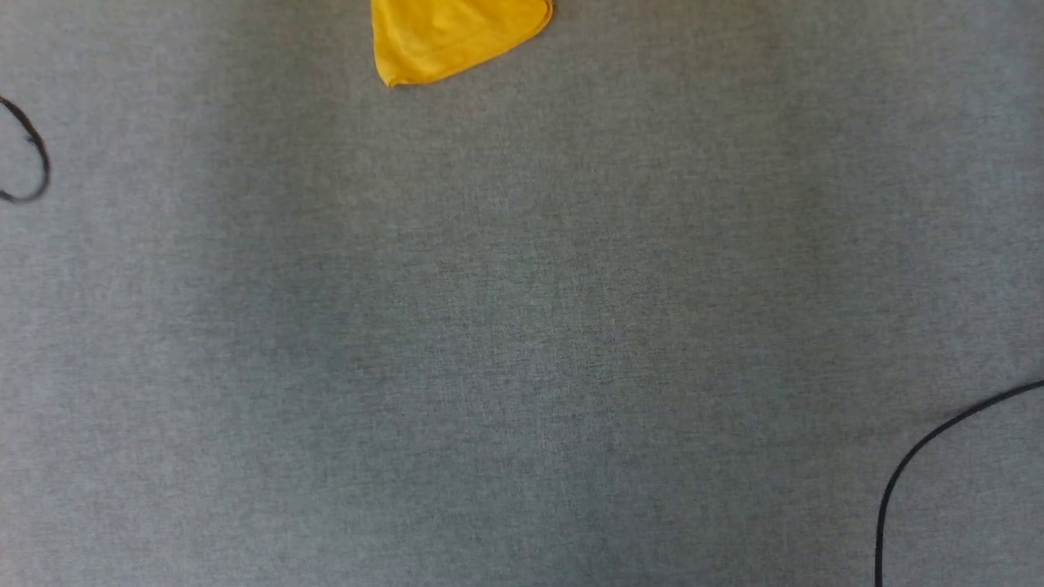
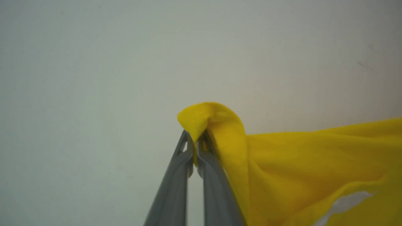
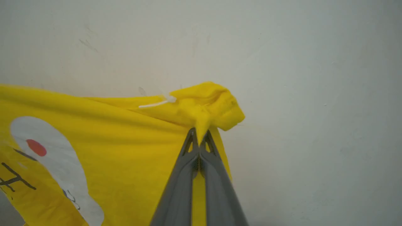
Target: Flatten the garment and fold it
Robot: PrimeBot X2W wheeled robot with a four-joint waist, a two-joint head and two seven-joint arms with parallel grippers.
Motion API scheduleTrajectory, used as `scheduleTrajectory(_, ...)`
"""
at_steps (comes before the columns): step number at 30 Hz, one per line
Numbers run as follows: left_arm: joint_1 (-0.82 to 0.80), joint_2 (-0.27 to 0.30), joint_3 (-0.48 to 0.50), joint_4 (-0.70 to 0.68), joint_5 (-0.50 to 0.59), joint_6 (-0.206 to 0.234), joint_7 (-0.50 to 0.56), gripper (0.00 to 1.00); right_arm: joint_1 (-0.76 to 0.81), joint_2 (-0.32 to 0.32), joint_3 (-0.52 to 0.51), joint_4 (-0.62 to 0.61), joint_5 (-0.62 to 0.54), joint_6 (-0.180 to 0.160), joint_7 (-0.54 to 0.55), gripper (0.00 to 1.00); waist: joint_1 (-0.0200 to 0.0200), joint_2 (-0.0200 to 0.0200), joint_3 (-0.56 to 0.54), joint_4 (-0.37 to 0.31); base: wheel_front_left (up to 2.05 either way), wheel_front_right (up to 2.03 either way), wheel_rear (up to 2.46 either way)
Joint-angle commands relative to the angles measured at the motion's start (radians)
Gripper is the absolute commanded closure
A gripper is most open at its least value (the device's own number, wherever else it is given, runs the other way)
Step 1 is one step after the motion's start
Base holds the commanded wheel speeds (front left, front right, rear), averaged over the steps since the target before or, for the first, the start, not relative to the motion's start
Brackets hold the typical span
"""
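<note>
The garment, a bright yellow T-shirt, shows one hanging corner [image 1: 457,37] at the top edge of the head view, over the grey table. In the left wrist view my left gripper [image 2: 195,138] is shut on a bunched yellow edge of the garment [image 2: 298,169], which stretches off to the right with a white patch low down. In the right wrist view my right gripper [image 3: 198,133] is shut on another bunched edge of the garment [image 3: 110,147], and the cloth spreads left with a white oval, a red dot and black lines. Both grippers hold the cloth up before a pale wall.
A grey cloth-covered table [image 1: 522,326] spans the head view. A black cable [image 1: 922,448] curves in at the lower right and another black loop [image 1: 37,159] lies at the left edge. A small white tag [image 3: 157,103] sticks out near the right gripper's hold.
</note>
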Motion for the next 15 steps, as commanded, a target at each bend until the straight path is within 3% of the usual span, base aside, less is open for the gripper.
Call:
scheduleTrajectory(1,0.028,0.002,0.009,0.031,-0.016,-0.006,-0.012,1.0,0.012,0.004,0.003,0.031,0.012,-0.007,-0.015,1.0,-0.0004,0.0,0.041,-0.002,0.0,0.0,0.0)
scheduleTrajectory(8,0.137,-0.061,0.024,0.169,-0.09,-0.052,-0.047,1.0,0.103,0.057,0.097,0.16,0.053,-0.007,-0.05,1.0,-0.0004,0.0,0.001,0.009,0.0,0.0,0.0)
scheduleTrajectory(15,0.357,-0.131,0.044,0.259,-0.177,-0.112,-0.057,1.0,0.327,0.06,0.204,0.181,0.132,-0.007,-0.11,1.0,-0.0004,0.0,-0.15,0.039,0.0,0.0,0.0)
